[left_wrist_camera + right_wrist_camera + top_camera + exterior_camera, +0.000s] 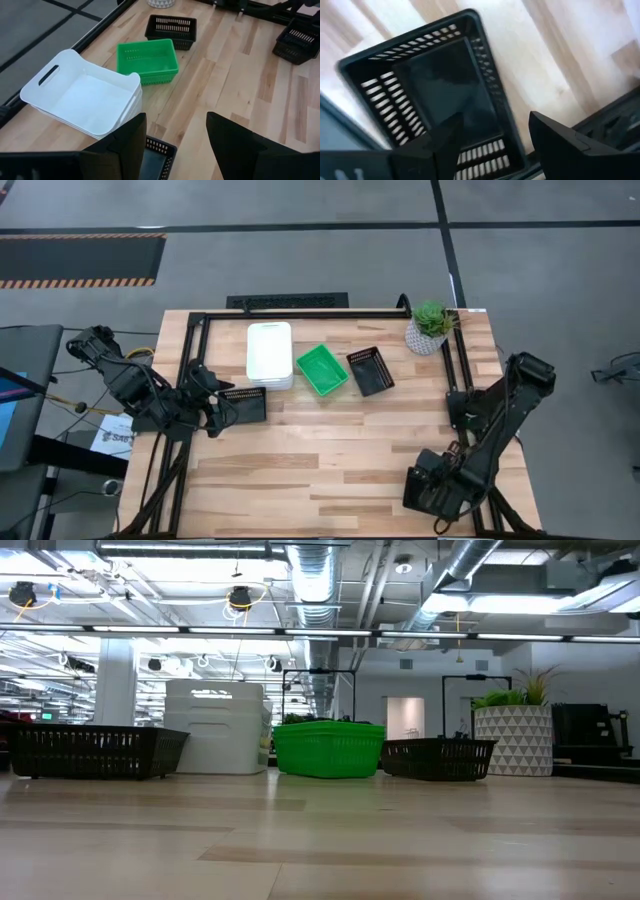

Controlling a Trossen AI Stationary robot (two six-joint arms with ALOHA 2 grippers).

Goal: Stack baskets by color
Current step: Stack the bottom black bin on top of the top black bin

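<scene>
Right gripper at the table's near right corner, jaws spread and released over a black basket. Left gripper at the left edge, jaws parted over another black basket, apparently not gripping. White stack, green basket and third black basket sit in a row at the far side.

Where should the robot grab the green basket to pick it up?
Probably by a long side wall of the green basket, coming straight down from above. It sits upright and open, so one finger can go inside the rim and one outside; both neighbours stand apart from it.
</scene>
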